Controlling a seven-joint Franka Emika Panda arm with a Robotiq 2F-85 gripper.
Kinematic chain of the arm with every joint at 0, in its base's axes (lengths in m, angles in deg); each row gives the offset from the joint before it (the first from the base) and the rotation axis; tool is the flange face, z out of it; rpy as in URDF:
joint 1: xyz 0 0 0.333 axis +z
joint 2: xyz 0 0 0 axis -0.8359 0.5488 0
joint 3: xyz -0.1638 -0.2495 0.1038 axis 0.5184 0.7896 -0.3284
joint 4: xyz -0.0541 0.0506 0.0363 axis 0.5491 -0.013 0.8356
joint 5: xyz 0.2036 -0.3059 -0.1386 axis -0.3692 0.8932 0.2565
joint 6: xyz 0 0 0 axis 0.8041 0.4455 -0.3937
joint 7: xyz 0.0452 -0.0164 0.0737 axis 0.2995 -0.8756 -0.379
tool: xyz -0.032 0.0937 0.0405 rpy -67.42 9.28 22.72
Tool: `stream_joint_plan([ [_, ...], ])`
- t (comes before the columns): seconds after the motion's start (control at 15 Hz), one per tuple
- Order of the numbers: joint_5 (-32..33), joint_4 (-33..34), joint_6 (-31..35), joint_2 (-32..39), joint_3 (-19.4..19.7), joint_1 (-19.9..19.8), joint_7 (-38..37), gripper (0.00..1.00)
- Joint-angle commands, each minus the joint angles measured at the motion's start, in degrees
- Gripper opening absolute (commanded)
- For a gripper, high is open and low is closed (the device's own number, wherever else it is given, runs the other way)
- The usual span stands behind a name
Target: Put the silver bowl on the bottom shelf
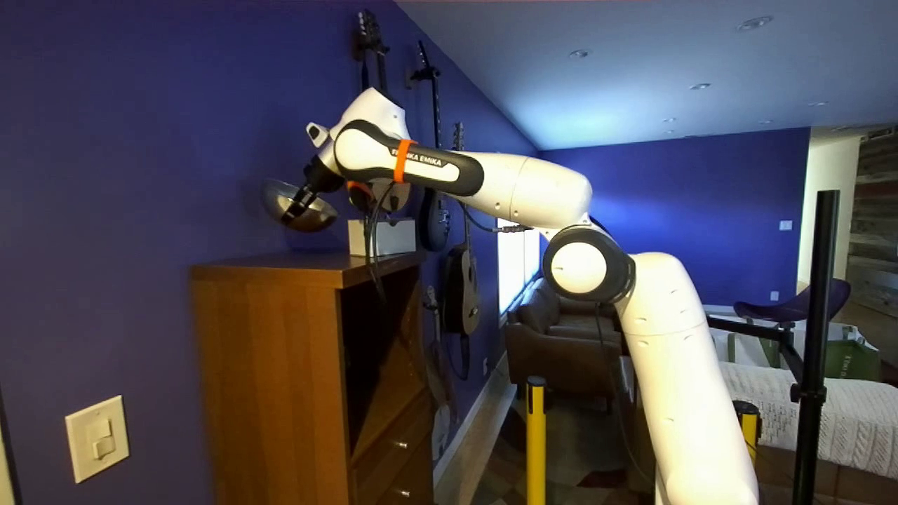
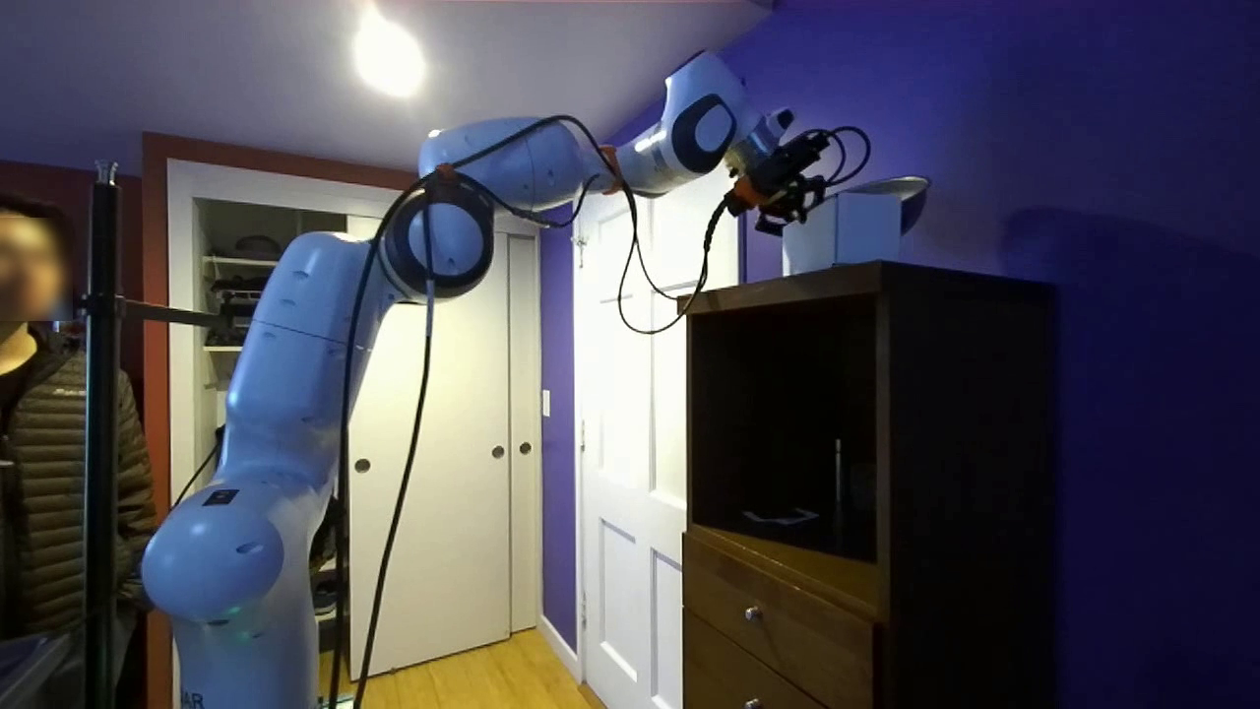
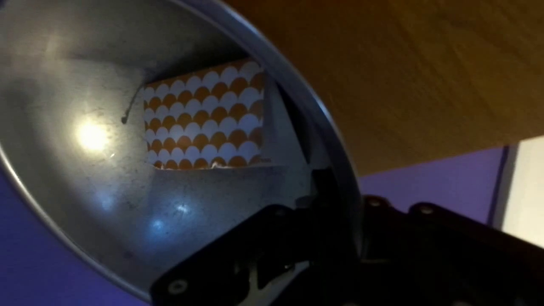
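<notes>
Bowl [image 1: 319, 217] hangs tilted over the worktop [image 1: 280, 262] near the box [image 1: 396, 237], fingers [image 1: 300, 202] pinching only its rim, so swinging out fast and low could easily twist it loose or whack that box.

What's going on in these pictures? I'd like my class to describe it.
A robot arm is handling a metal bowl, its gripper shut on the rim. The bowl is held up, tilted, higher than the top of the cabinet, where a white box stands. The bowl is not yet on the bottom shelf.
</notes>
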Motion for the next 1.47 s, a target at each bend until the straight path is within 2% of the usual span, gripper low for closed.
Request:
stream_joint_plan([
  [0.0, -6.74, 3.08, -2.13, -3.42, -3.58, -1.27, 10.06, 0.02],
  [0.13, -10.54, 3.18, -3.3, -6.36, -4.52, -1.6, 12.17, 0.02],
  [0.2, -10.04, 3.11, -3.82, -8.17, -3.91, -1.21, 10.09, 0.02],
  [0.33, -6.86, 1.48, -5.1, -12.36, -2.59, -0.63, 4.35, 0.02],
  [0.6, -0.13, -2.95, -13.72, -21.31, -0.8, -1.03, -9.96, 0.02],
  [0.87, 3.89, -11.45, -21.18, -30.17, -1.88, -1.46, -22.95, 0.02],
  [1.13, 5.39, -22.29, -26.89, -38.67, -4.79, -1.61, -37.44, 0.02],
  [1.4, 3.23, -33.46, -32.88, -46.94, -7.6, -1.44, -51.38, 0.02],
])
